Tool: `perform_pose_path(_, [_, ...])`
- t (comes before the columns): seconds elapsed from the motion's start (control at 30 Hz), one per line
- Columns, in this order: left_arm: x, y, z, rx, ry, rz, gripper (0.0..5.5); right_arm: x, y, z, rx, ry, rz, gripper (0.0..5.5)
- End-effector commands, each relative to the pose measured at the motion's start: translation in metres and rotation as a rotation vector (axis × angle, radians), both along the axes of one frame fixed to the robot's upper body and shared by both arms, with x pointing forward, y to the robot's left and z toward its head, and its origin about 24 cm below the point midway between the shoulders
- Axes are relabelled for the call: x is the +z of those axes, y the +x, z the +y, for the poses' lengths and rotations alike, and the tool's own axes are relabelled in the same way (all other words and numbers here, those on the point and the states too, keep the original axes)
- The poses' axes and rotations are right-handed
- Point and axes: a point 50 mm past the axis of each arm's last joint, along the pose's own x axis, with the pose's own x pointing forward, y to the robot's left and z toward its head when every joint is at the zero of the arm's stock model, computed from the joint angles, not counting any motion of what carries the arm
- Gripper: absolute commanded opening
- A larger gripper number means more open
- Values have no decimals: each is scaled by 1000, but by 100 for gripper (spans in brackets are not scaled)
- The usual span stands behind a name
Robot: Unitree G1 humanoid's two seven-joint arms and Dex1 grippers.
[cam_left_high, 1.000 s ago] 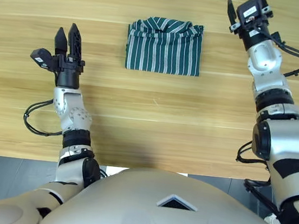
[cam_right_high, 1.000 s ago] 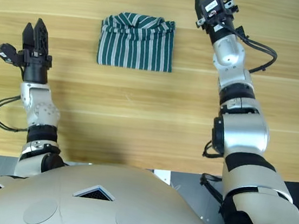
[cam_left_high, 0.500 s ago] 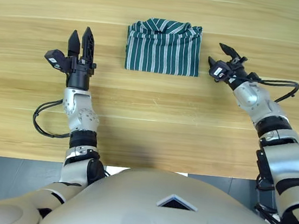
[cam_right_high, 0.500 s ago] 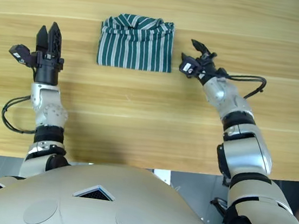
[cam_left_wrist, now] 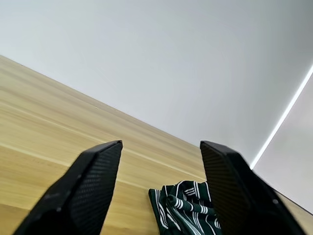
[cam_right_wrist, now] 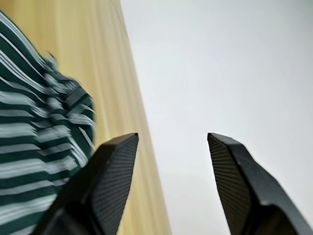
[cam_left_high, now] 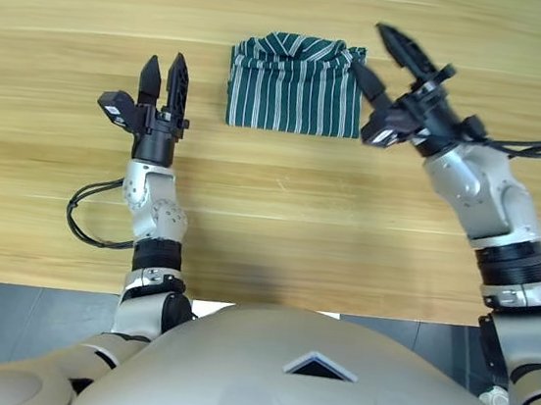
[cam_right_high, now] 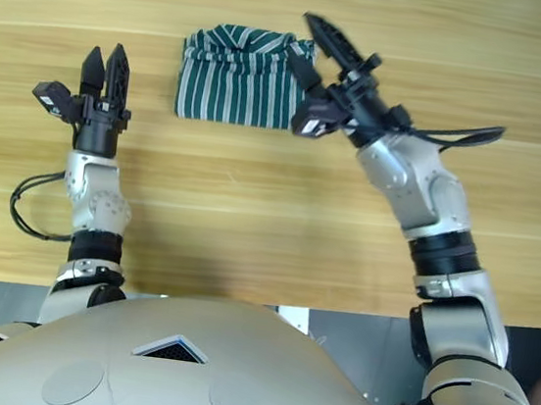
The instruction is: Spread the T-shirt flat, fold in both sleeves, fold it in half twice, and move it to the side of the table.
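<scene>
Item 1. The T-shirt [cam_left_high: 297, 85] lies on the desk [cam_left_high: 269, 212] as a compact folded rectangle, green with white stripes. Its sleeves are hidden inside the folds. The far edge is bunched, and the layers there cannot be made out.

Item 2. The left claw [cam_left_high: 165, 69] is held above the desk with its tips pointing away from the robot. Its fingers [cam_left_wrist: 93, 186] are parted and grip nothing. The T-shirt sits off to this claw's right, clearly apart from it. In the left wrist view only one corner of the cloth shows between the fingers, and the rest is cut off at the frame edge.

Item 3. The right claw [cam_left_high: 383, 63] is spread wide and holds nothing. It sits just beside the T-shirt's right edge, which lies to this claw's left. One finger [cam_left_high: 369, 81] overlaps that edge in the eye views and hides a strip of cloth. The finger hangs above the fabric without touching it. In the right wrist view the striped cloth lies beside one finger [cam_right_wrist: 107, 186] and runs out of frame.
</scene>
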Motion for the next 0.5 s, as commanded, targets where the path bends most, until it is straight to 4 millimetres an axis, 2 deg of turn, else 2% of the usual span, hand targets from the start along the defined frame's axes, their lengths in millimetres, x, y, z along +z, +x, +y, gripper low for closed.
perform_pose_path(0.03, [1,-1,-7,-31,32,-9,296,-65,0,19,26,-185,202,261])
perform_pose_path(0.13, [0,0,-10,-49,45,-9,296,-95,4,28,0,-221,313,261])
perform_pose_path(0.27, [0,0,-10,-46,41,-10,296,-100,17,32,-24,-237,326,261])
perform_pose_path(0.33, [1,-1,-10,-47,43,-12,296,-99,16,32,24,-267,317,261])
perform_pose_path(0.43, [1,-3,-11,-51,45,-14,296,-94,-14,30,296,-350,327,261])
perform_pose_path(0.5, [0,-4,-14,-67,50,-15,296,-82,-39,22,460,-347,379,261])
